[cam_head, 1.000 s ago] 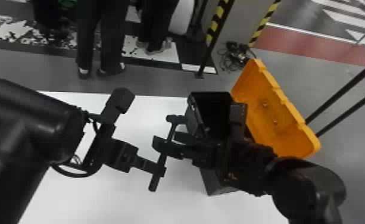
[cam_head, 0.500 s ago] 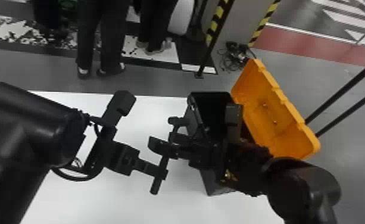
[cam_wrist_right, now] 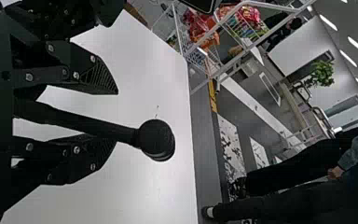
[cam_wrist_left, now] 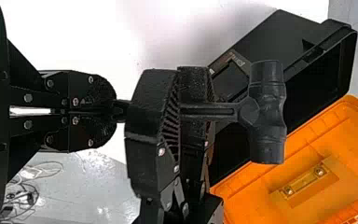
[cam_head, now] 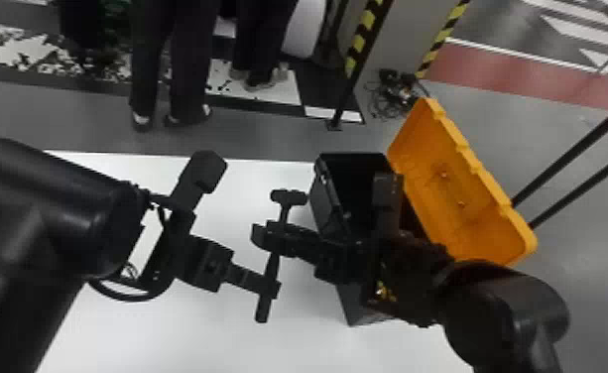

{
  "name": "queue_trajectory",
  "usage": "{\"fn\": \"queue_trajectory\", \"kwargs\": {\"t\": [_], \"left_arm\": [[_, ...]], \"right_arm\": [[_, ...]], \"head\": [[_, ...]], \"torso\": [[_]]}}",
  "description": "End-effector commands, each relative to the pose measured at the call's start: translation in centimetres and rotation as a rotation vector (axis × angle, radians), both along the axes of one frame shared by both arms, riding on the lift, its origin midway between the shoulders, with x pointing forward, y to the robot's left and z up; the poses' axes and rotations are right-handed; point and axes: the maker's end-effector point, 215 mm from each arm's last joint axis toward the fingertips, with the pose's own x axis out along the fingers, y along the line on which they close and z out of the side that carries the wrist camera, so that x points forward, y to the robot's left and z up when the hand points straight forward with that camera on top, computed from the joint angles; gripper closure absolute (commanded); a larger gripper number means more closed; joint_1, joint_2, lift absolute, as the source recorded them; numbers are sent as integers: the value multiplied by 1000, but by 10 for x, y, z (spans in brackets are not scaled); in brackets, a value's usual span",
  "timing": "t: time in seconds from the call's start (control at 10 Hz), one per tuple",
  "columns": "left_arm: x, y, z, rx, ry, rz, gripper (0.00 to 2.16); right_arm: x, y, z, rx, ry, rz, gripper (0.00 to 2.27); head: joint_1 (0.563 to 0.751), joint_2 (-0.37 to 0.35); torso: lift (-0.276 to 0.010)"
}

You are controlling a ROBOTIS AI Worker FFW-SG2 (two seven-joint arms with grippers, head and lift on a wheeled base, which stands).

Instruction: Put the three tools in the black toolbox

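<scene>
In the head view the left gripper [cam_head: 269, 286] is clamping the hammer [cam_head: 288, 197] over the counter [cam_head: 163, 342], the right gripper [cam_head: 264, 236] and its arm [cam_head: 506, 307] partly covering the toolbox [cam_head: 326, 206]; in the left wrist view the lid [cam_wrist_left: 349, 144] is lying open; in the right wrist view spread fingers [cam_wrist_right: 95, 77] are straddling the hammer, unclamped.

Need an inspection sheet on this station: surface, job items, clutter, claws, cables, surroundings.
Surface: white table, toolbox standing on it.
Job items: black toolbox open, orange lid swung back; hammer held off the table, head out past the right claw.
Clutter: tangled heap on the floor beyond the toolbox.
Claws: left claw shut on the hammer's handle; right claw open around it, gaps on both sides.
Cables: black cable loops loosely beside the left arm's wrist.
Surroundings: striped post behind; black frame beyond the lid.
</scene>
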Motion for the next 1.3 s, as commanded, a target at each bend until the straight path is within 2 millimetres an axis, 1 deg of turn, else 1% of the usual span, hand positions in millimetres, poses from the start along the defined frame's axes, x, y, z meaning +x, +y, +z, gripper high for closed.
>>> {"fn": "queue_trajectory", "kwargs": {"t": [0.0, 0.6, 0.7, 0.8, 0.9, 1.0, 1.2], "left_arm": [[1, 0, 1, -3, 1, 4, 1720], [-2, 2, -3, -3, 11, 12, 1717], [-1, 3, -4, -1, 11, 17, 1585], [-2, 3, -5, -1, 15, 17, 1065], [-3, 3, -5, -2, 15, 14, 316], [-2, 3, -3, -4, 12, 16, 120], [-3, 5, -3, -5, 10, 25, 93]], "right_arm": [[1, -2, -1, -8, -3, -4, 2219], [3, -7, -1, -20, -10, -19, 2219], [3, -8, -2, -20, -9, -21, 2219], [3, -9, -2, -21, -9, -23, 2219], [3, -9, -2, -20, -7, -23, 2219], [2, -9, -3, -19, -6, -24, 2219], [2, -10, -2, -17, -7, -28, 2219]], "head": [[695, -316], [695, -317], [695, -317], [695, -319], [695, -320], [695, -323], [695, -323]], "torso": [[-55], [-55], [-55], [-55], [-55], [-55], [-55]]}}
